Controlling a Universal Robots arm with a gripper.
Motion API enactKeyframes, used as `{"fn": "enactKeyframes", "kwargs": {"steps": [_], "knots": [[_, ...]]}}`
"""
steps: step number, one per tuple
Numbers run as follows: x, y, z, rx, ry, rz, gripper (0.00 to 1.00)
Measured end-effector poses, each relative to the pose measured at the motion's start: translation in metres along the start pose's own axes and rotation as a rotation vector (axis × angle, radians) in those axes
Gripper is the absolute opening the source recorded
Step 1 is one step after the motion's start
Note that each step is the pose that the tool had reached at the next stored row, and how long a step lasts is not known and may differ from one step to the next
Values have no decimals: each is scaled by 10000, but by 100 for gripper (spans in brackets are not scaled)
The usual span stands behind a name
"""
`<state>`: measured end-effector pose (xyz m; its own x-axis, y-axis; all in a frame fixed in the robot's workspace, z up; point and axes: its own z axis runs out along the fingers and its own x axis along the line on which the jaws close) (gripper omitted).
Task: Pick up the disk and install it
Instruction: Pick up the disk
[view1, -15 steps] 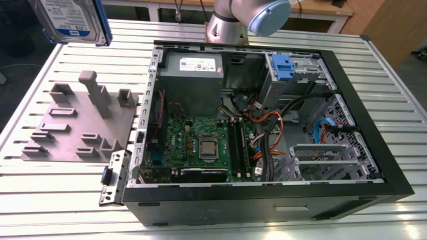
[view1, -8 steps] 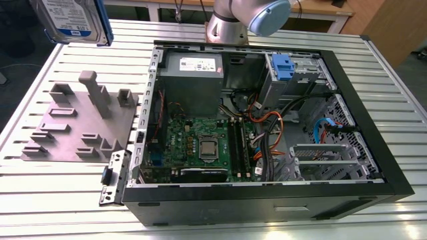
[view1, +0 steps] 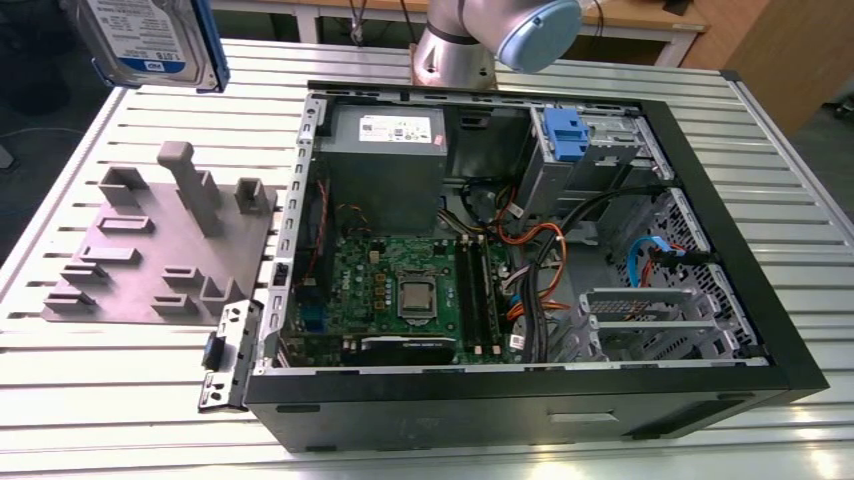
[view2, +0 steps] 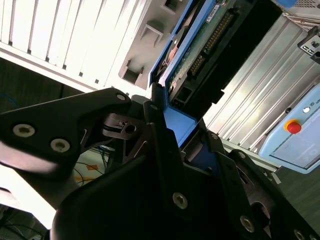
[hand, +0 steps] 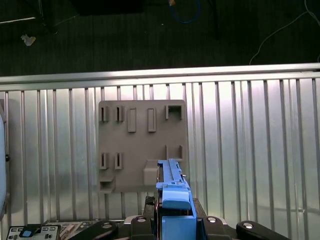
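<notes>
Up at the exterior view's left, the flat silver-grey hard disk in its blue plastic bracket (view1: 147, 40) hangs above the grey slotted fixture plate (view1: 147, 245), label showing. Its long axis runs straight out from the black gripper (view2: 182, 132), whose jaws are clamped on the bracket. One disk, one plate, one open black computer case (view1: 534, 405).

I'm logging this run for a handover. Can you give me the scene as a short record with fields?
disk: in the air at the exterior view's upper left, clear of the grey fixture plate
gripper: shut on the disk's blue bracket
computer case: open, lying on the slatted table
install status: disk not yet in the case
</notes>
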<state>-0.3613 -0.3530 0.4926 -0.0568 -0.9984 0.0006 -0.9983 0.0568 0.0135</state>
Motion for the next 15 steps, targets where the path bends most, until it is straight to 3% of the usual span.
{"fn": "enactKeyframes", "kwargs": {"steps": [15], "knots": [[-2, -42, -1, 0, 0, 0, 36]]}}
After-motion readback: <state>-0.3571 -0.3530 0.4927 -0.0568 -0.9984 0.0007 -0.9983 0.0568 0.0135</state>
